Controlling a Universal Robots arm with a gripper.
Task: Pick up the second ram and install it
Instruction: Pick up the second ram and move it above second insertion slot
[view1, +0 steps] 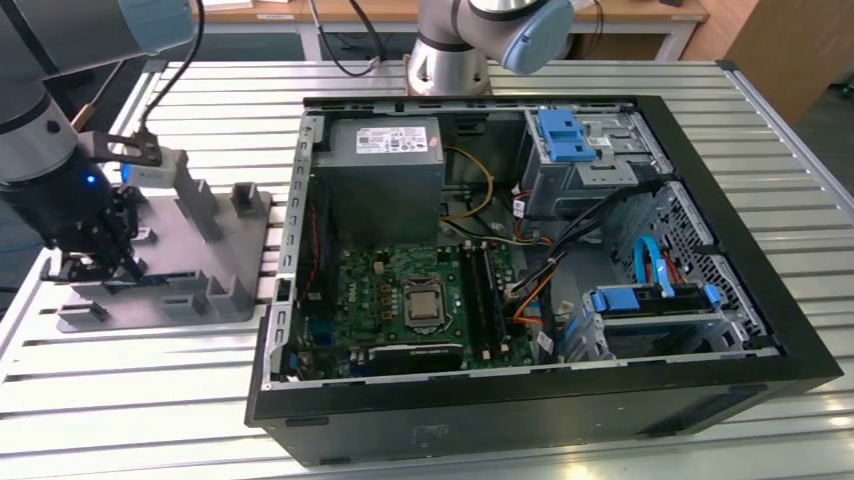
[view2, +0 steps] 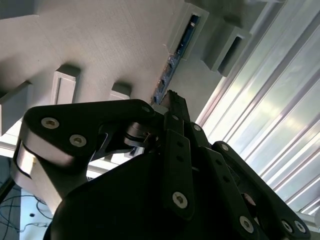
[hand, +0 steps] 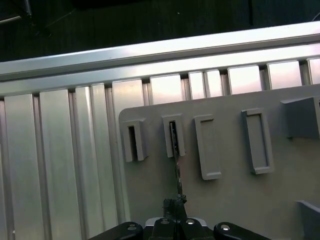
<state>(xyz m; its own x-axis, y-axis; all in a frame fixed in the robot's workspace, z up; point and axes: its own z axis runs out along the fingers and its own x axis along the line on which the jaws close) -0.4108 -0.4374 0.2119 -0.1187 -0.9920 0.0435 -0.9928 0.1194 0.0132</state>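
- Far left in the exterior view: claw (view1: 100, 266) low over the grey holder (view1: 167, 220), at the holder's edge furthest from the computer case (view1: 534, 400).
- In both wrist views: fingers drawn almost together, pinching the middle of the memory stick (view2: 175, 60).
- Memory stick (hand: 175, 160) on edge in the holder, its far end inside one of the raised slot posts, its middle at the claw (hand: 175, 202).
- Other slot posts in a row on the holder (hand: 225, 200), beside the occupied one.
- Under the holder: slatted metal table (view1: 134, 380).
- Just beside the holder, toward the exterior view's right: the open case, with a green circuit board (view1: 387, 290) and a grey power supply (view1: 380, 160) inside.
- Further from the holder, inside the case: blue drive brackets (view1: 561, 135).
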